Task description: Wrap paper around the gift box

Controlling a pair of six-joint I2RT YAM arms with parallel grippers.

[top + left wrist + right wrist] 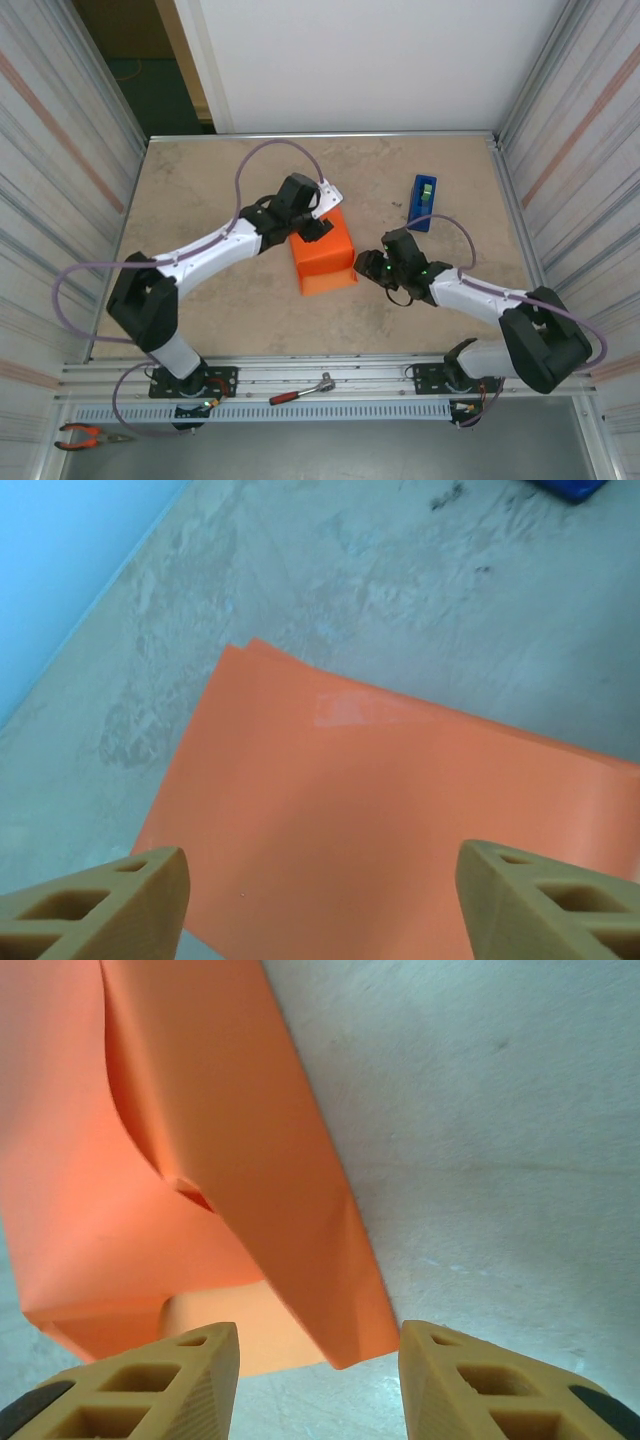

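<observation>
Left gripper (322,865): fingers apart, nothing between them, over the gift box's (322,255) far-left corner. The box sits mid-counter (200,190) with the orange paper (380,800) folded across its top. Right gripper (318,1332): at the box's right side, fingers apart, a folded paper edge poking between them, not clamped. Blue tape dispenser (422,202): right of the box, farther back, apart.

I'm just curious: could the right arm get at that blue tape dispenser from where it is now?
Probably yes. The blue tape dispenser stands on the table just beyond the right claw, with nothing lying between them.
</observation>
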